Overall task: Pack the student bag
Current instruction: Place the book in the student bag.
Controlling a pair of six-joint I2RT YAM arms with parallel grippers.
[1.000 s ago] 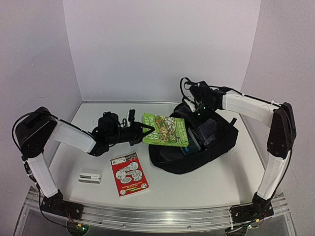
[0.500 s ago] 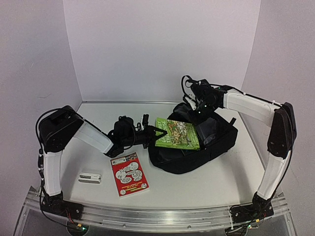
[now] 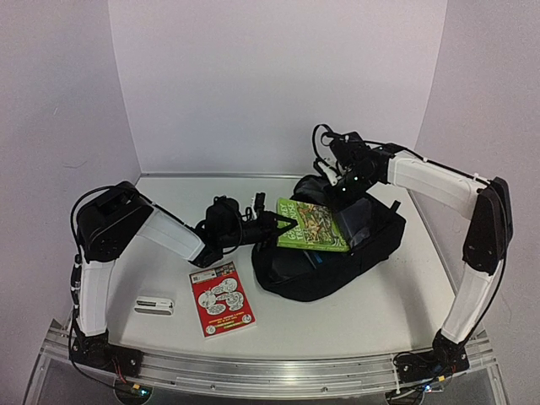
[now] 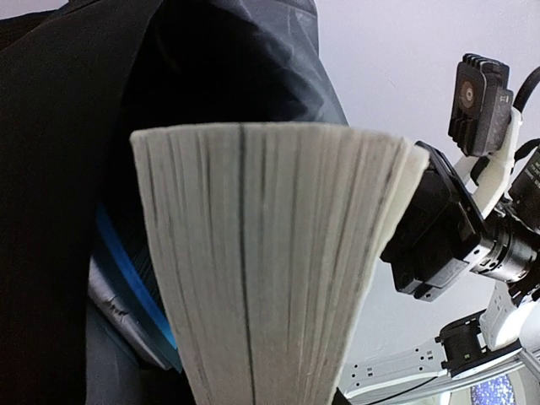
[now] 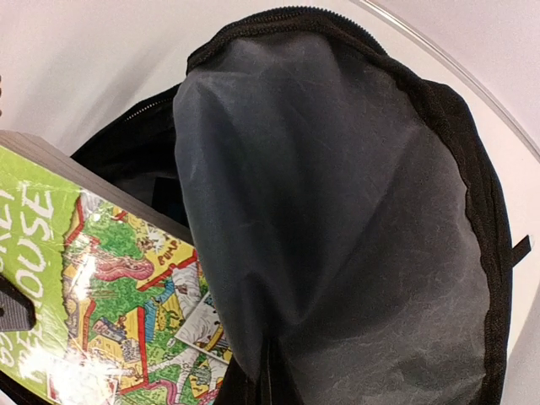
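The student bag (image 3: pixel 337 266) is laid on the tabletop (image 3: pixel 380 316) toward 3 o'clock. Its flap (image 5: pixel 337 211) is held upright by the right end effector (image 3: pixel 345 189), which is closed tight on the fabric. A green book (image 3: pixel 314 226) is gripped at its 9 o'clock edge by the left end effector (image 3: pixel 283 226), partly closed on it, and is poised over the bag's mouth. 1 red booklet (image 3: pixel 221 298) and 1 small white object (image 3: pixel 155 303) are seen at 7 o'clock of the book.
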